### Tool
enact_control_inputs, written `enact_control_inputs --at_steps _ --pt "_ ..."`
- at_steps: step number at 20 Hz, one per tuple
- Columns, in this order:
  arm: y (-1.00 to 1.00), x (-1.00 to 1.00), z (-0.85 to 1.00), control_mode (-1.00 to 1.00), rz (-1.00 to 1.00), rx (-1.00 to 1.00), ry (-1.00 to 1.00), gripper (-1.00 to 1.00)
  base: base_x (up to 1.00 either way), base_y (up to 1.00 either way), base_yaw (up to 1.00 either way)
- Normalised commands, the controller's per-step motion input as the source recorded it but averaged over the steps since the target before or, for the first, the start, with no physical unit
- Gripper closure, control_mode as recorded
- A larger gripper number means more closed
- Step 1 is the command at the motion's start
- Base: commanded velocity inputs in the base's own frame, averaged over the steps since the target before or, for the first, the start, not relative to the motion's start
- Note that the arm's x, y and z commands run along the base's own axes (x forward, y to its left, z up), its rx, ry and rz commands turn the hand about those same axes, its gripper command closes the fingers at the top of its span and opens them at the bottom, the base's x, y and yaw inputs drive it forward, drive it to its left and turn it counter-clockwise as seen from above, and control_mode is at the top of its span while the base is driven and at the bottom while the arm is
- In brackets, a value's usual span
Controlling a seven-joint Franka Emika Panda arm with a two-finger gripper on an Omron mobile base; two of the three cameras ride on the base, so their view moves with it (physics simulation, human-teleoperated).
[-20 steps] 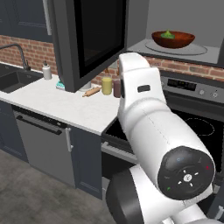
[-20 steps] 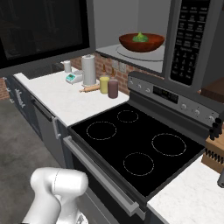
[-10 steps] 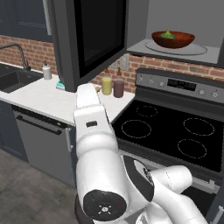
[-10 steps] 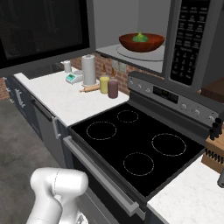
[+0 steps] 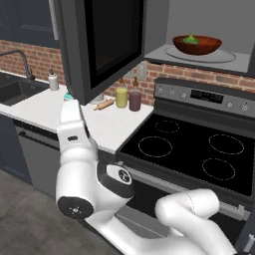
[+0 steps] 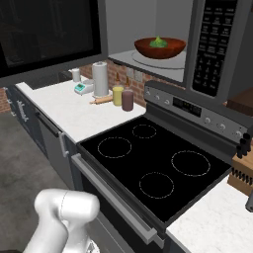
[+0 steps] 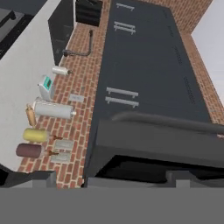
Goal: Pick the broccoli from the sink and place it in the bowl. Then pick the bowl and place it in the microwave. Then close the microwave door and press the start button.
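Left base view, left to right: sink (image 5: 15,92) with black faucet (image 5: 22,62) at far left, set in the white bench (image 5: 107,129). Small white bottle (image 5: 53,81) stands near the sink. Microwave door (image 5: 102,45) hangs wide open, swung out over the bench, glass dark. White arm (image 5: 79,164) rises in front of the bench edge, upper link under the door's lower edge. Behind it a rolling pin (image 5: 103,104), a yellow cup (image 5: 121,97) and a dark maroon cup (image 5: 135,100) just beside each other by the brick wall. Then the black stove (image 5: 189,149) with four burner rings. Above it the open microwave (image 5: 204,30) cavity; the bowl (image 5: 196,45) sits on the round glass plate (image 5: 221,57) inside, broccoli (image 5: 191,39) in the bowl.

Right base view: door at upper left, paper towel roll (image 6: 100,79) and a small white-teal scale (image 6: 83,88) on the bench, cups beside them, bowl with broccoli in the cavity, microwave keypad (image 6: 210,47) to its right, knife block (image 6: 242,165) at far right.

Hand view, rolled sideways: looks along the brick wall and dark cabinets, door handle (image 7: 166,122) bar across the lower half, bench items at left. Fingers spread to full width, nothing between them, not touching the door as far as can be told.
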Motion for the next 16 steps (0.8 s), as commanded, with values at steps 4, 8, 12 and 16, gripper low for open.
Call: enact_control_inputs --at_steps 4,8,12,16 --pt "0.8 0.57 -0.26 -1.0 -0.1 0.0 0.0 -1.0 0.0 0.0 0.0" --pt "0.29 0.65 -0.02 -1.0 -0.08 0.0 0.0 -1.0 0.0 0.0 0.0" --pt "-0.12 0.73 0.0 -1.0 -0.02 0.0 0.0 -1.0 0.0 0.0 0.0" --pt "-0.14 0.71 0.0 -1.0 0.0 0.0 0.0 -1.0 0.0 0.0 0.0"
